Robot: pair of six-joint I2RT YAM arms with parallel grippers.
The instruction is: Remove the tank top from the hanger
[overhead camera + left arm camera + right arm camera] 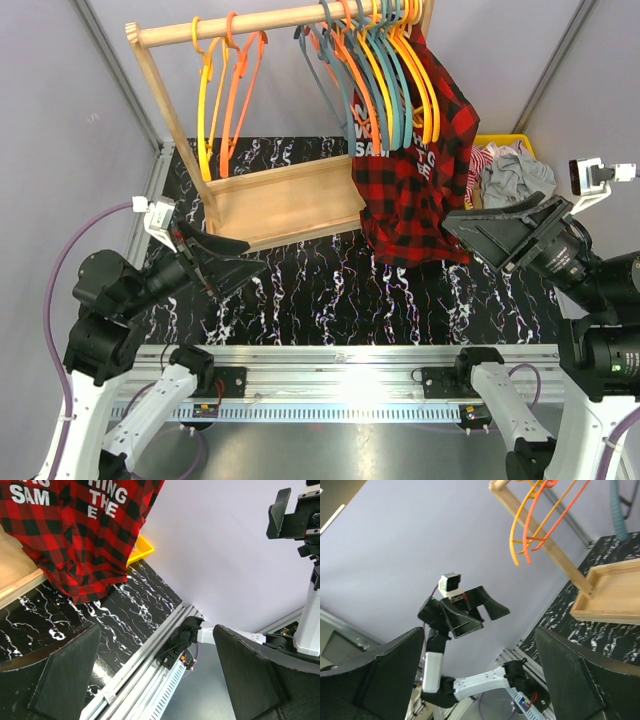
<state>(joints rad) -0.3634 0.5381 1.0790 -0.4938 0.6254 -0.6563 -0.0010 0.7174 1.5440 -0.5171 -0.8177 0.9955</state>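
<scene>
A red and black plaid tank top (415, 190) with white lettering hangs from the hangers (415, 75) at the right end of the wooden rail (270, 20). Its hem reaches the black marbled table (330, 290). It also shows in the left wrist view (75, 535). My left gripper (250, 256) is open and empty, high over the table's left side, well left of the garment. My right gripper (470, 243) is open and empty, just right of the garment's lower edge. Both wrist views show the jaws wide apart with nothing between them (157, 670) (477, 675).
The wooden rack's base tray (285, 200) stands at the back centre. Empty yellow and orange hangers (225, 90) hang at the rail's left. A yellow bin (505, 143) with crumpled clothes (510, 178) sits back right. Grey walls enclose the table. An aluminium rail (350, 365) runs along the near edge.
</scene>
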